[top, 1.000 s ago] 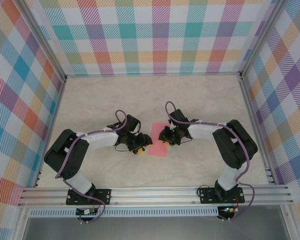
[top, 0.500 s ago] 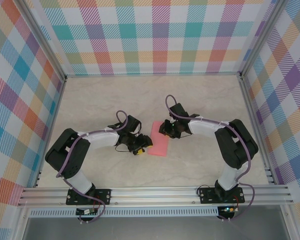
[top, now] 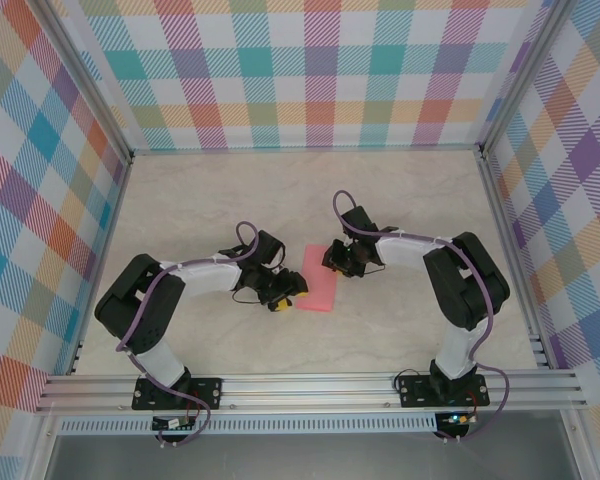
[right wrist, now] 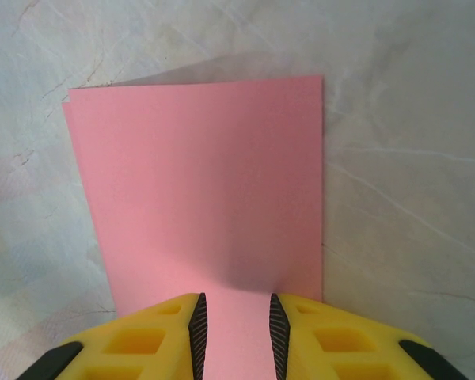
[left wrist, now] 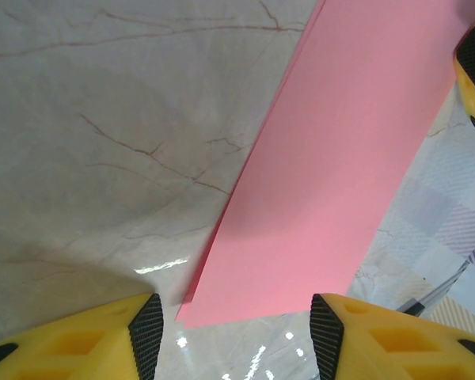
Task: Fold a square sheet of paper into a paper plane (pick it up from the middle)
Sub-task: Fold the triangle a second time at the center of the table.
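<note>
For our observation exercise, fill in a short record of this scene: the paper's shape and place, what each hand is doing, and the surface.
paper: pink rectangle on the table, between the two hands; two layers show at one corner
left hand: open, low, a corner of the paper just ahead of its fingertips
right hand: narrowly open, at the paper's edge, pink showing in the gap
table: pale, marble pattern
stage: no plane shape yet

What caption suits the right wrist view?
Right gripper, jaws apart, above a folded pink paper sheet on the marble table.
</note>
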Controlling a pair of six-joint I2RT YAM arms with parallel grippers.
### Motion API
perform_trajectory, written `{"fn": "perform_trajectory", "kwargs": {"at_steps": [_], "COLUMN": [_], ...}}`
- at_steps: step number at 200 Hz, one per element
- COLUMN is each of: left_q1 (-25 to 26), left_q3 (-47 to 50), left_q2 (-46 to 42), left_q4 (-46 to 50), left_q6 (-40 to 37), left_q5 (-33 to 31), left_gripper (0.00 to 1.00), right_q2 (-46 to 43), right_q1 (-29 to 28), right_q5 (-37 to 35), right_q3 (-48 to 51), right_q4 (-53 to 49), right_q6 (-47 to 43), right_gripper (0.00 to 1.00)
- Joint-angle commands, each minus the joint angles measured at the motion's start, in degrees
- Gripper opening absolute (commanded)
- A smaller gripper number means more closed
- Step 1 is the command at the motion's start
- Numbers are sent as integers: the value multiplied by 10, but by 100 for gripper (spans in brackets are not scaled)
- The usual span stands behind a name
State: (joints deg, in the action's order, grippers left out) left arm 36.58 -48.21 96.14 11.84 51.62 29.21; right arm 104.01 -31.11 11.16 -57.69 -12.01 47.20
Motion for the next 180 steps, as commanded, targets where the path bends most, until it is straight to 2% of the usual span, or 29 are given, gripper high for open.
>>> {"fn": "perform_trajectory", "kwargs": {"at_steps": [1,142,167,180], "left_q1": [7,9,9,9], "left_q3": [-15,-31,-31,-37], "left_q2": [12,-16,-25,-25], "left_q4": [-4,-25,-63,-66], "left_q6": [-1,-4,-26,-52], "left_q5": [26,36,47,33], "left_gripper": [55,50,51,51], "right_q2": [11,13,18,19], "right_q1": [4,11,10,11], "right_q5": [2,15,18,18], "right_q3": [10,20,20,20], "right_q4": [4,12,14,15], "right_q6": [3,7,7,8], "right_gripper": [30,30,30,30]}}
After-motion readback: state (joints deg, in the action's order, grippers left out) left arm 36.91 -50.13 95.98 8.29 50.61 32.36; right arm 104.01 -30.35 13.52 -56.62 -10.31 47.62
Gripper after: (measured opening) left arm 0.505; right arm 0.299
